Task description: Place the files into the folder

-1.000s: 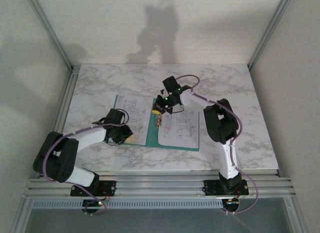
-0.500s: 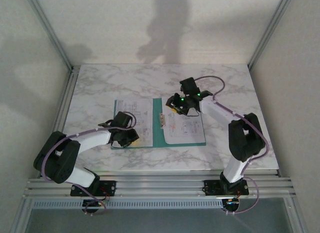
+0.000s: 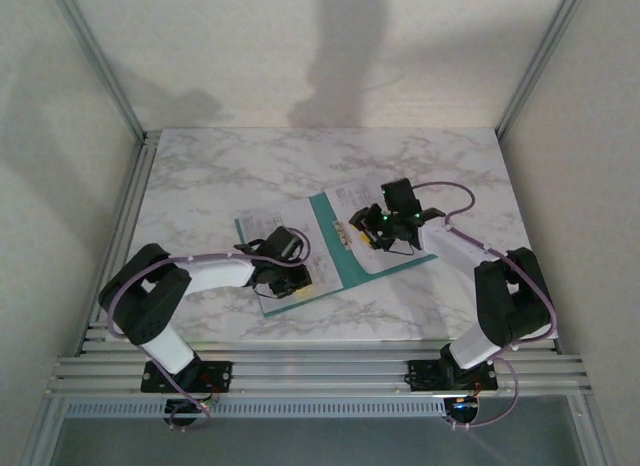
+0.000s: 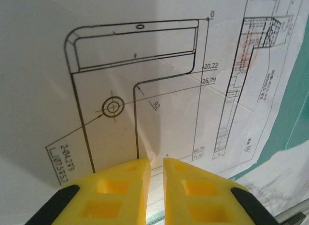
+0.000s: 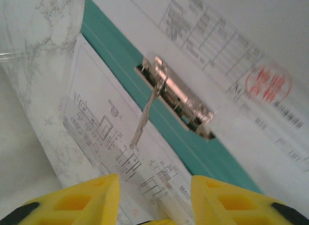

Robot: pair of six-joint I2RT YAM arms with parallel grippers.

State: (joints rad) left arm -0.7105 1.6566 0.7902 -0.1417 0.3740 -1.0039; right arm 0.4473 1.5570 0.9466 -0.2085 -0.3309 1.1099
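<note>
Right gripper (image 5: 154,203) open above folder (image 5: 111,41) clip (image 5: 178,97). Left gripper (image 4: 155,186) nearly closed over white sheet (image 4: 159,51), 8 o'clock from clip, grip unclear.

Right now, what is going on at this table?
Two robot arms are working on an open folder that lies flat on the marble table, with printed sheets on both halves. The left gripper, its fingers nearly together, is low over a sheet with a technical drawing. The right gripper is open above the folder's metal clip and holds nothing.
</note>
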